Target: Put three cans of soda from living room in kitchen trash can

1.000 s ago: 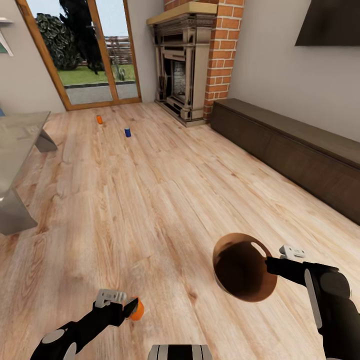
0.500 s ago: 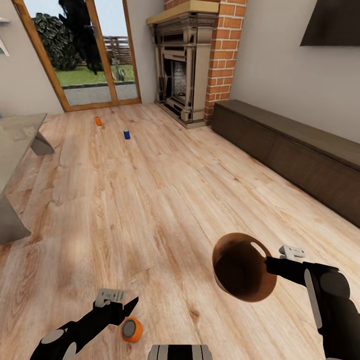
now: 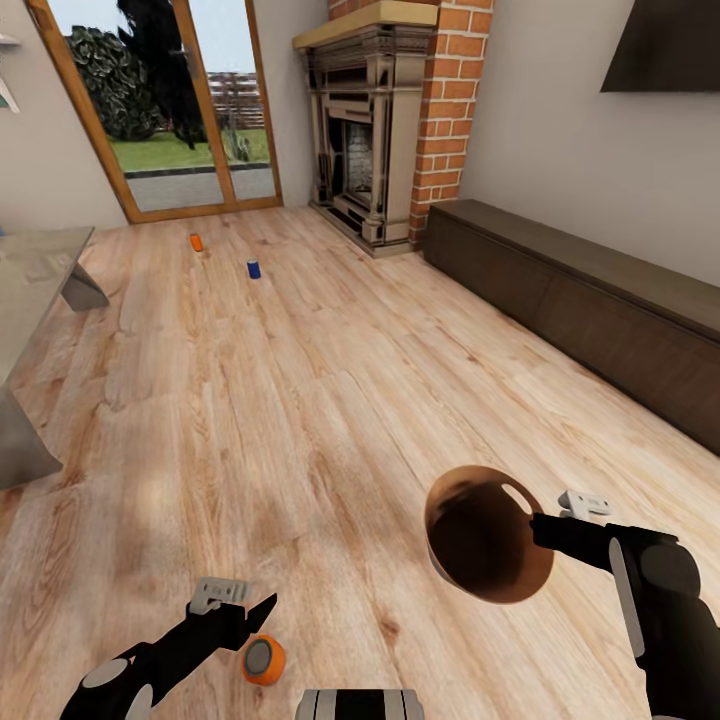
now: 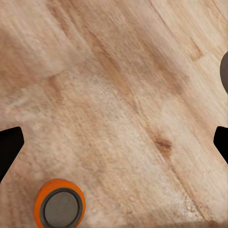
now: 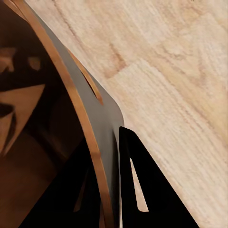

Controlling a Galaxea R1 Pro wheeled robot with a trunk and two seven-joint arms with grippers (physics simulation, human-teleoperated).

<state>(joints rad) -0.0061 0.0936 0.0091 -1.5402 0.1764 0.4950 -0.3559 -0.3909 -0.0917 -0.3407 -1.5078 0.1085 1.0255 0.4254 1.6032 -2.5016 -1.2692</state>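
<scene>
While the orange soda can point(image 3: 264, 660) stands upright on the plank floor point(image 3: 300, 400), long axis vertical, just beside and below your left gripper point(image 3: 262, 610), its fingers are spread and empty; your right gripper point(image 3: 538, 530) clamps the trash can point(image 3: 487, 548) rim; two more cans point(image 3: 196, 242) stand far ahead.

The left arm reaches forward and low, its left gripper point(image 3: 262, 610) spread wide with nothing between the fingers. The right arm extends inward, its right gripper point(image 3: 540, 530) clamped on the tash can point(image 3: 480, 540) rim.
</scene>
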